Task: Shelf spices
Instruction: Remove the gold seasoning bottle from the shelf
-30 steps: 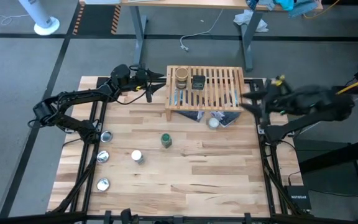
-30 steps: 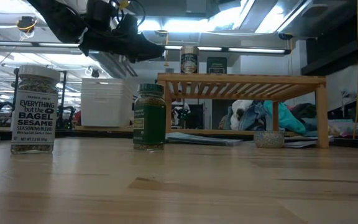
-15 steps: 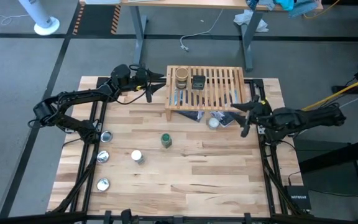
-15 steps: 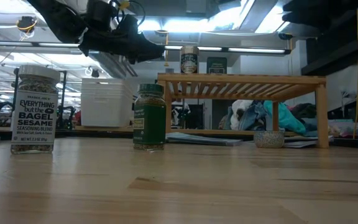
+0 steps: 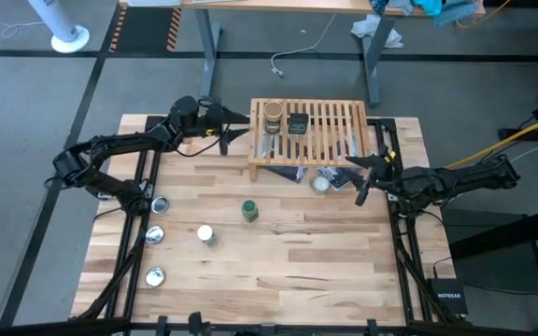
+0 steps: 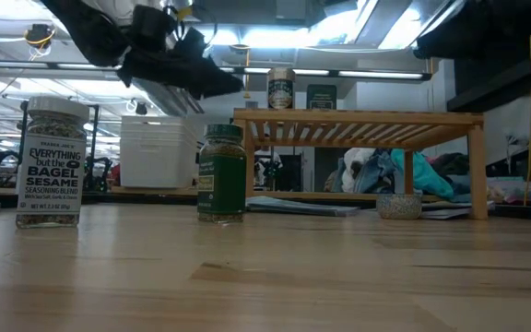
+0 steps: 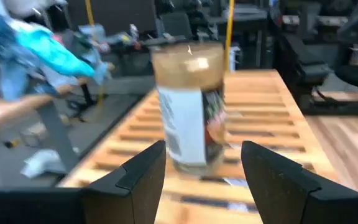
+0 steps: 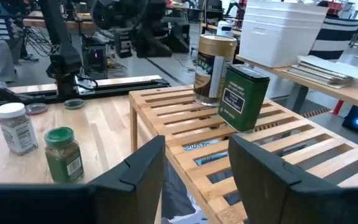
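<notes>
Two spices, tan jar [image 5: 273, 116] and dark tin [image 5: 298, 122], sit shelved; both tools, left [image 5: 233, 121] and right [image 5: 357, 177], gape empty beside the shelf [image 5: 330, 121].

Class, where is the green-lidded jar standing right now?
In the high view the green-lidded jar stands on the bare tabletop, in front of the shelf, with the white-capped jar nearest on its left.
</notes>
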